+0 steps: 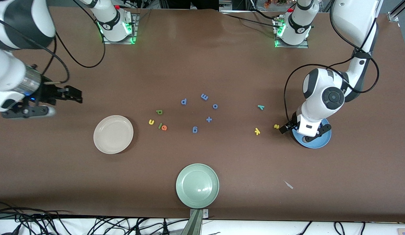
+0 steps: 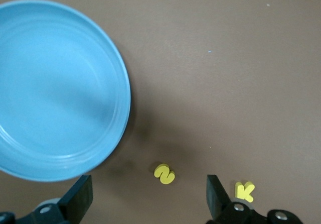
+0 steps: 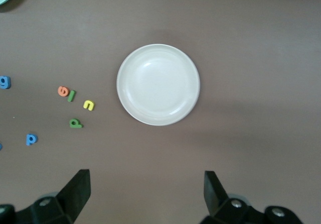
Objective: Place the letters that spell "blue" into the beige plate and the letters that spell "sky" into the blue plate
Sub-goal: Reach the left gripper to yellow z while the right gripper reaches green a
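Note:
The beige plate (image 1: 113, 134) (image 3: 158, 85) lies toward the right arm's end. Beside it sit the green b (image 1: 159, 112), yellow u (image 1: 151, 122), green l (image 1: 160, 125) and orange e (image 1: 164, 127). The blue plate (image 1: 316, 143) (image 2: 55, 88) lies toward the left arm's end, partly hidden by the left arm. My left gripper (image 1: 289, 129) (image 2: 148, 199) hangs open just above the yellow s (image 1: 276, 126) (image 2: 164, 174). The yellow k (image 1: 257, 131) (image 2: 245, 191) and teal y (image 1: 261, 107) lie nearby. My right gripper (image 1: 75, 95) (image 3: 146, 191) moves open and empty, high up.
A pale green plate (image 1: 197, 185) sits at the table edge nearest the front camera. Several all-blue letters and a plus sign (image 1: 209, 119) are scattered mid-table. A small grey scrap (image 1: 288, 185) lies toward the left arm's end.

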Motion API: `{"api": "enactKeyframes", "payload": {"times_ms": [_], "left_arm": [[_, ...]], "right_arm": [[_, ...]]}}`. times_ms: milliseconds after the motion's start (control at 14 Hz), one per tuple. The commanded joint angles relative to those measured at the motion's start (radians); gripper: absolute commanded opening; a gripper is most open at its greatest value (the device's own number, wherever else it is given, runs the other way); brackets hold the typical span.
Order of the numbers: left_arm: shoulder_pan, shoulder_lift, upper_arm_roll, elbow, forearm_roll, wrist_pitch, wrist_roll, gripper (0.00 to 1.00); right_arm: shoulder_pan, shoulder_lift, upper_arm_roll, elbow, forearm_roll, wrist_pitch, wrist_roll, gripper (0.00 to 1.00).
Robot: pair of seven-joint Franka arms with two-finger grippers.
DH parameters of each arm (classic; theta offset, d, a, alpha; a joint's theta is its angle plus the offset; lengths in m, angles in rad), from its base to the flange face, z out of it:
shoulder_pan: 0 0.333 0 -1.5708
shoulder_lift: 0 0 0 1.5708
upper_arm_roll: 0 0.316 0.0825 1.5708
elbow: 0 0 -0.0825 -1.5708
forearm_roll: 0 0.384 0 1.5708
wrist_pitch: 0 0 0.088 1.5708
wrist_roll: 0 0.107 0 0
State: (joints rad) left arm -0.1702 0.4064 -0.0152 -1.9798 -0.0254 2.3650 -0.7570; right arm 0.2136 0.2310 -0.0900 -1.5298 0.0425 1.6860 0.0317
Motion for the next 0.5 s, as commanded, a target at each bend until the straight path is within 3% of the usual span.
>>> {"api": "enactKeyframes", "payload": {"times_ms": [0,286,358,430], "left_arm": [[-0.028,0.011,0.001,-0.017,-0.022,0.025,-0.132,1.00],[-0.028,0.074,0.000,-0.028,-0.027,0.086,-0.347,0.99],[-0.028,0.080,0.000,-0.030,-0.027,0.086,-0.382,0.97],[-0.025,0.083,0.000,-0.030,-0.027,0.085,-0.406,0.87]], "right_arm": [[0.076,0.031,0.000,-0.087,0.020,0.133,0.138,1.00],[0.184,0.096,0.001,-0.188,0.022,0.309,0.273,1.00],[0.203,0.108,0.004,-0.220,0.022,0.355,0.295,1.00],[0.220,0.117,0.012,-0.263,0.023,0.419,0.338,1.00]]}}
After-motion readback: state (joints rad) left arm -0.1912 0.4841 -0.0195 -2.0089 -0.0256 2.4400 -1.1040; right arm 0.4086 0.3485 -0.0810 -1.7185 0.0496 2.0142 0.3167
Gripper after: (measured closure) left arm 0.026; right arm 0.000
